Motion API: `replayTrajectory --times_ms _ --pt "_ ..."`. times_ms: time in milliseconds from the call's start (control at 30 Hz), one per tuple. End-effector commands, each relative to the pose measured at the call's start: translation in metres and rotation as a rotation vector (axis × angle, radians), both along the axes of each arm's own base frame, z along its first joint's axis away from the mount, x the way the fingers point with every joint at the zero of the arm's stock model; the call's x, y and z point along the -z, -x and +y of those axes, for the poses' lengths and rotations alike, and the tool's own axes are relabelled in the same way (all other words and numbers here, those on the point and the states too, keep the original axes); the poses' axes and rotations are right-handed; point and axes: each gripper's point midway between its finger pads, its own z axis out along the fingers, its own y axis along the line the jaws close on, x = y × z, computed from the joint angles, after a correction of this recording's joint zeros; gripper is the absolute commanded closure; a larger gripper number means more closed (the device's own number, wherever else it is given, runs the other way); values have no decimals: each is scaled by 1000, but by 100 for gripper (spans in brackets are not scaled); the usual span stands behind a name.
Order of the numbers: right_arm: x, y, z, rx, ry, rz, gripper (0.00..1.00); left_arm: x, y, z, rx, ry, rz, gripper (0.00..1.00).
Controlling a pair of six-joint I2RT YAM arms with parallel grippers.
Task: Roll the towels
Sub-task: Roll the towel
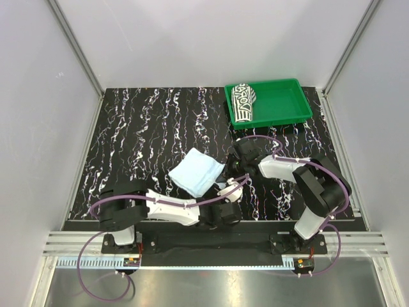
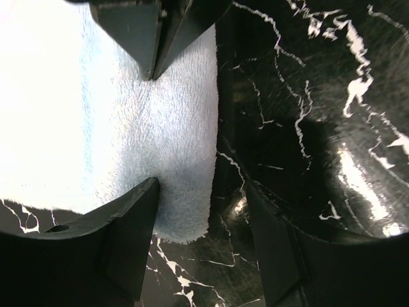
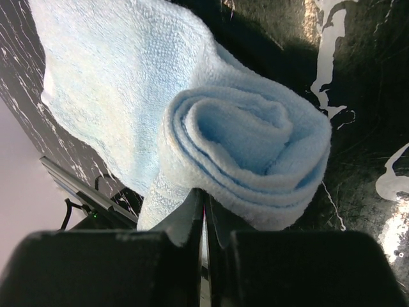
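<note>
The left arm lies low and stretched out from its base, forearm close to the black marbled surface (image 1: pixel 147 141); its left hand (image 1: pixel 225 185) points at the near corner of the pale blue towel (image 1: pixel 197 171); the jaws stand moderately apart and hold nothing.

In the left wrist view the left hand (image 2: pixel 201 185) straddles the towel's edge; one finger (image 2: pixel 131 224) lies over the pale blue towel (image 2: pixel 128 128), the other (image 2: pixel 275 256) over bare surface beside it; the cloth's border runs between them.

The right arm rises from its base, folds at the elbow and reaches back down and inward; its right hand (image 1: pixel 235 167) ends just beyond the left hand, at the same corner of the towel; the two hands are near each other.

In the right wrist view the right hand (image 3: pixel 203 195) has its jaws pressed together with only a thin slit between them; straight ahead of the tips, and touching them, is the curled end of the pale blue towel (image 3: pixel 249 150), wound in a few loose layers; the flat rest of it spreads away beyond and to the left of the hand; whether a layer is pinched I cannot tell.

Far beyond both hands, the striped towel (image 1: pixel 243 102) lies rolled in the green tray (image 1: pixel 267 82).
</note>
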Motion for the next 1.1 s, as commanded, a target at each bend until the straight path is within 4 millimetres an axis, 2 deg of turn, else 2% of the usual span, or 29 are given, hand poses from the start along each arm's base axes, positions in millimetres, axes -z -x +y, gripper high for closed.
replayTrajectory --times_ms 0,100,133,167,267,333,367,400,467,500,533,600,633,667,700,767,833,867,900,933,967,1000,1067 --pt "20 8 -11 -16 88 32 92 3 -3 13 -51 0 -11 37" --pt "20 9 -11 -19 96 35 93 16 1 24 -67 -9 14 36" --pt "21 9 -12 -22 101 36 93 20 3 26 -74 -5 23 34" --pt "20 8 -12 -22 102 33 93 24 3 29 -81 -3 34 27" --pt "19 8 -13 -28 111 34 93 33 5 34 -95 2 78 20" --pt "20 9 -15 -34 130 38 93 40 4 35 -94 -10 95 19" --pt "18 7 -14 -35 132 33 93 44 4 37 -99 -17 116 24" --pt "17 7 -16 -41 141 31 92 47 4 37 -98 -23 129 37" --pt "15 5 -16 -42 146 25 93 51 2 38 -107 -26 150 54" --pt "15 5 -18 -44 155 25 93 50 1 36 -106 -20 153 68" --pt "14 4 -18 -44 157 24 92 49 0 37 -105 -21 152 77" --pt "13 2 -19 -45 160 20 92 48 -2 36 -101 -19 157 85" --pt "12 1 -21 -43 165 23 91 47 -2 36 -95 -21 160 97" --pt "10 -1 -22 -42 164 18 89 46 -1 33 -89 -20 171 100" --pt "8 -1 -26 -47 180 17 87 46 -1 31 -82 -23 180 100" --pt "-2 -11 -31 -37 200 -9 62 46 4 27 -63 -29 217 100" --pt "-11 -15 -46 -31 272 -29 43 42 6 15 -54 -13 241 100" --pt "-25 -28 -52 -7 285 -62 31 41 9 14 -51 -13 264 100" --pt "-27 -29 -71 14 356 -51 26 35 8 5 -53 14 274 100" --pt "-37 -38 -79 40 373 -67 22 33 11 1 -46 27 295 100" --pt "-45 -42 -89 64 388 -75 20 32 13 -1 -46 32 309 100" --pt "-48 -47 -112 114 419 -53 18 25 13 -8 -49 60 318 100" --pt "-66 -57 -132 168 427 -72 17 22 16 -12 -48 81 361 100"
